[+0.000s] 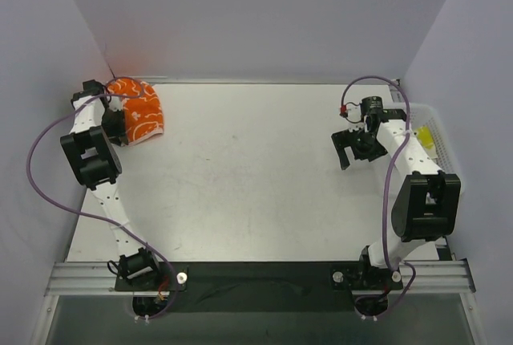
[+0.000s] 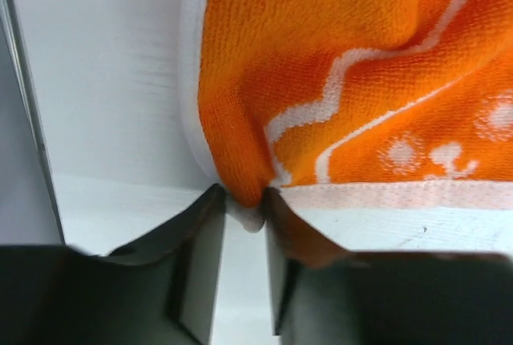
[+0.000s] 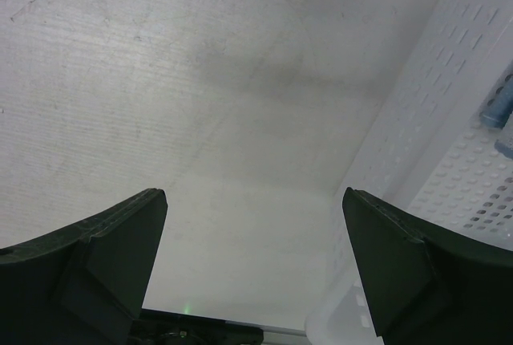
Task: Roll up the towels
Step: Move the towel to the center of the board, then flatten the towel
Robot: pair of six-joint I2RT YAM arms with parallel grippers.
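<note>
The white desk point(image 1: 256, 168) stretched between grey walls, with a white mesh basket point(image 1: 439, 120) along its right edge. At the far left corner lay the orange towel point(image 1: 138, 108), bunched, its white flower outlines and pale edge showing. The left hand point(image 2: 242, 200) reached in from the towel's near-left side, its two dark fingers point(image 2: 200, 241) pressed in on a corner of the cloth and pinching it at the pale hem. The right hand point(image 3: 252, 194) hung above bare desk just beside the basket wall, fingers spread wide, holding nothing.
</note>
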